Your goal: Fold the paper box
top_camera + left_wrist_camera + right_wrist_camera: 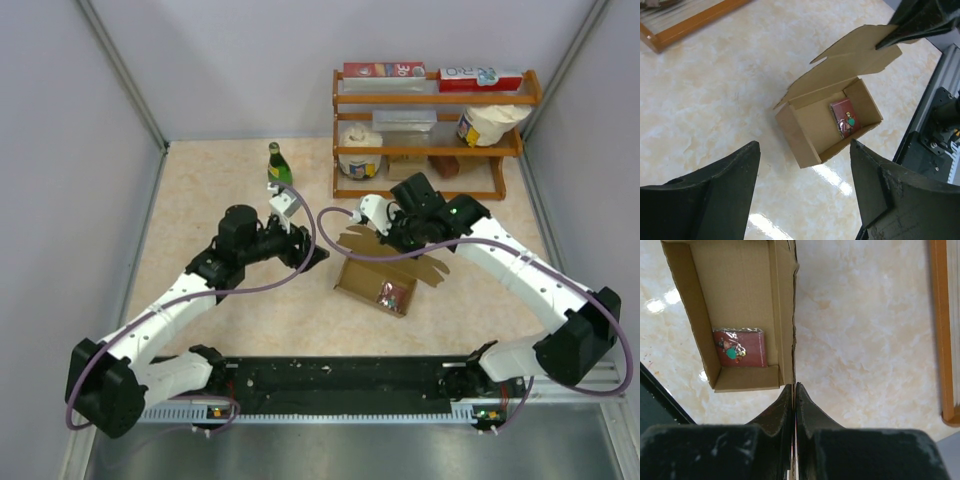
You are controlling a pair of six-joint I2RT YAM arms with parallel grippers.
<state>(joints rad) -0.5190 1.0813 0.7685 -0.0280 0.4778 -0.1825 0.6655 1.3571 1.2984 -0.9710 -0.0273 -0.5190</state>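
paper box (372, 283): sitting open at the centre of the bench (200, 190), its lid flap standing up along the far side.
right end effector (794, 388): pinching the lid flap's edge between closed fingers.
left end effector (805, 144): hanging with fingers spread wide, left of the box in the overhead view, touching nothing.
red card (740, 347): lying inside the box at one end.

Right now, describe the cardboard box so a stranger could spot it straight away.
On the pale table, just in front of the wooden rack, sits an open box. It is plain brown cardboard, a small red packet inside, its lid pinched by the right hand; the rack's cartons are colourfully printed.
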